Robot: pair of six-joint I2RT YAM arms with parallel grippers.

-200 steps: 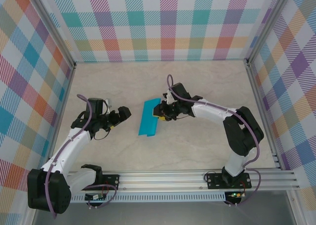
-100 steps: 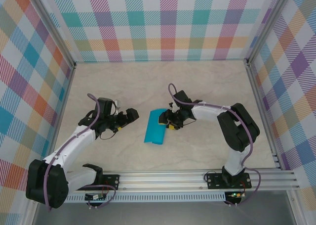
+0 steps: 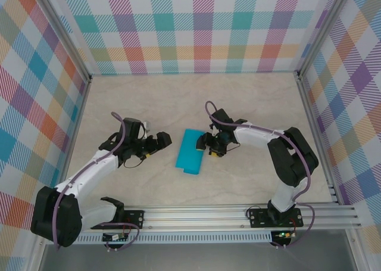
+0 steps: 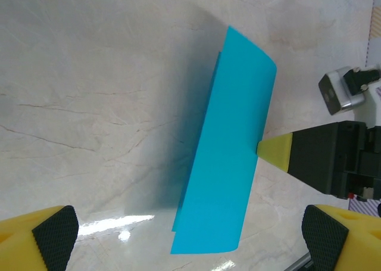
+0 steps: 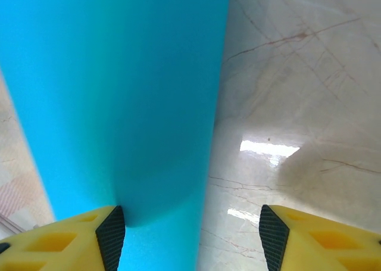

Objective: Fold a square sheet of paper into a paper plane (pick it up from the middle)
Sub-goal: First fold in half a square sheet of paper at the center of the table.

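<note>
The teal sheet of paper [image 3: 191, 152] lies folded into a long strip near the middle of the marble-patterned table [image 3: 250, 104], its upper layer bowed up off the lower one. It sits between the two arms. The left gripper [image 3: 165, 141] hangs just left of it with bare tabletop between them, its black pads [image 4: 56, 229] spread wide and holding nothing. The right gripper [image 3: 207, 147] is at the strip's right edge. Its fingers [image 5: 112, 232] stand well apart with the paper's edge lying between them, not pinched, and one yellow fingertip [image 4: 275, 152] touches that edge. Plaid walls [image 3: 196, 27] close the far, left and right sides, and an aluminium rail [image 3: 226, 214] runs along the near edge.
</note>
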